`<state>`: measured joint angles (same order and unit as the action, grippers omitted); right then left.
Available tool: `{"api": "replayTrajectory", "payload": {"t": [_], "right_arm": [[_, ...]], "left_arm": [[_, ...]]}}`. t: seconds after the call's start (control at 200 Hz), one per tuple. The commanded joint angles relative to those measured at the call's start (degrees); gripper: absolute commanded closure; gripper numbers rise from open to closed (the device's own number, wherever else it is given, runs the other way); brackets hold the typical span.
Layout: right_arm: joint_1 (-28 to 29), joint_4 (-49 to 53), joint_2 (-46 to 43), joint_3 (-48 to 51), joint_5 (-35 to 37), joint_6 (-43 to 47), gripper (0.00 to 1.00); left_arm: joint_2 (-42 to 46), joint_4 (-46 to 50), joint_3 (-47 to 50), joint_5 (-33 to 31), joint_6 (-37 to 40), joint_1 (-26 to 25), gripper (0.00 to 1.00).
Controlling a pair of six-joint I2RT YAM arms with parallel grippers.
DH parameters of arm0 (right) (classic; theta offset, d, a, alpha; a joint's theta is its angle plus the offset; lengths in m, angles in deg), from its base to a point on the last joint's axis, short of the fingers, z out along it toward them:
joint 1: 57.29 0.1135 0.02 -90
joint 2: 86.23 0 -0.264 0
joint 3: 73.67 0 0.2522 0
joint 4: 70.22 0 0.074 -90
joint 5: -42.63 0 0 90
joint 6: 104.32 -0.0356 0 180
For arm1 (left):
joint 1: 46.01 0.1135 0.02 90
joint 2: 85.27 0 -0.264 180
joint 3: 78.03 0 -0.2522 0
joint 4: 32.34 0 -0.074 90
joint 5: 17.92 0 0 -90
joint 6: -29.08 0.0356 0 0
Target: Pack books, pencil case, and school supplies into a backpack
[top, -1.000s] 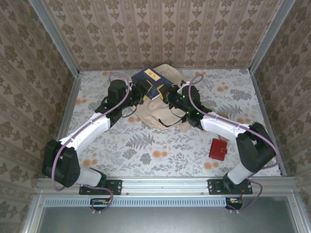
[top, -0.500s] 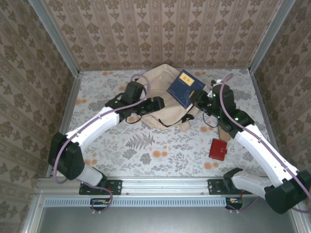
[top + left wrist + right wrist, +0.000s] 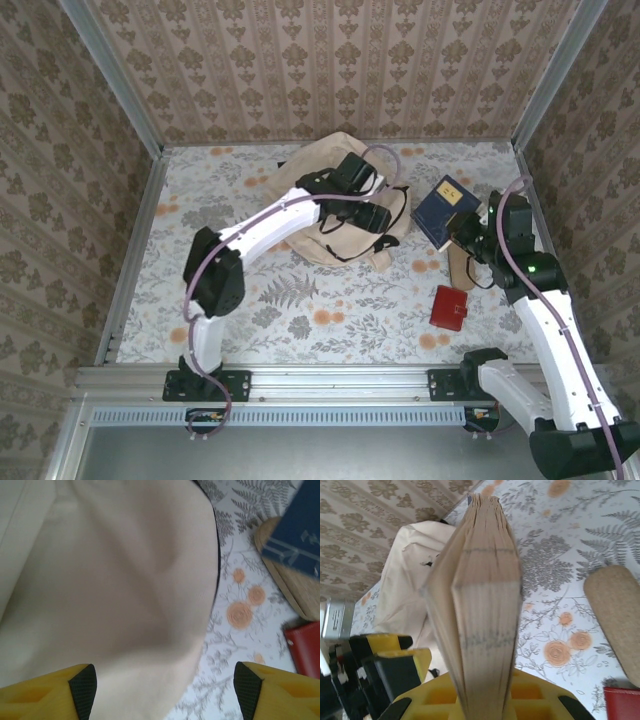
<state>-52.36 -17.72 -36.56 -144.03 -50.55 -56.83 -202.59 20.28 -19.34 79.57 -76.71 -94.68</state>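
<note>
My right gripper [image 3: 462, 228] is shut on the dark blue book [image 3: 445, 208], holding it tilted above the table, right of the backpack. In the right wrist view the book's page edge [image 3: 487, 595] stands upright between the jaws of the right gripper [image 3: 485, 700]. The cream-beige backpack [image 3: 315, 205] lies at the back centre, and its fabric [image 3: 115, 580] spreads under my left gripper [image 3: 165, 690]. The left gripper [image 3: 378, 215] hangs open over the backpack's right edge, with nothing between its fingers. The yellow book is out of view.
A small red pouch [image 3: 450, 307] lies on the table at the front right. A tan oval object [image 3: 460, 268] lies between it and the held book, also seen as the tan oval [image 3: 615, 615]. Patterned walls and metal rails close in the table.
The right arm has carried the blue book from above the backpack out to the right. The left arm has swung rightward across the backpack to its right edge.
</note>
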Motion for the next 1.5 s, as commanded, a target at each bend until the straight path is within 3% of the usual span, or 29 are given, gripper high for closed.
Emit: {"api": "replayTrajectory", "payload": {"t": [0.0,0.225,0.39,0.735,0.89,0.99,1.095,1.215,1.36,1.495], "right_arm": [[-0.86,1.56,-1.71,0.67,-0.94,1.54,0.92],[-1.33,1.31,-2.75,2.13,-1.94,1.29,0.91],[-1.33,-0.63,-2.81,3.14,-3.91,0.16,0.91],[-1.41,-0.95,-3.27,3.54,-4.73,-0.30,0.90],[-1.41,-0.96,-3.53,3.70,-4.99,-0.54,0.90],[-1.41,-0.98,-3.71,3.80,-4.91,-0.63,0.90],[-1.41,-1.10,-3.77,3.70,-4.99,-0.65,0.90],[-1.41,-1.48,-3.77,3.76,-5.22,-0.70,0.90],[-1.41,-3.80,-3.60,4.11,-7.17,-0.83,0.90],[-1.37,-10.16,-3.42,5.59,-14.18,-1.08,0.90]], "left_arm": [[-3.97,6.82,-6.52,-1.17,3.63,0.58,0.27],[-8.23,7.45,-10.89,5.59,4.14,1.55,0.39],[-8.10,6.07,-10.83,6.16,3.86,1.91,0.49],[-11.13,5.63,-13.61,7.17,5.03,2.39,0.47],[-11.71,5.73,-14.45,7.37,5.15,3.00,0.57],[-11.45,5.95,-14.49,7.01,5.39,3.31,0.72],[-10.22,6.31,-14.37,6.75,5.46,3.68,0.84],[-6.87,6.32,-13.31,6.75,5.85,3.91,0.92],[-0.39,4.01,-8.61,8.45,5.74,5.04,0.94],[5.19,1.58,-3.55,8.32,4.69,6.46,0.96]]}}
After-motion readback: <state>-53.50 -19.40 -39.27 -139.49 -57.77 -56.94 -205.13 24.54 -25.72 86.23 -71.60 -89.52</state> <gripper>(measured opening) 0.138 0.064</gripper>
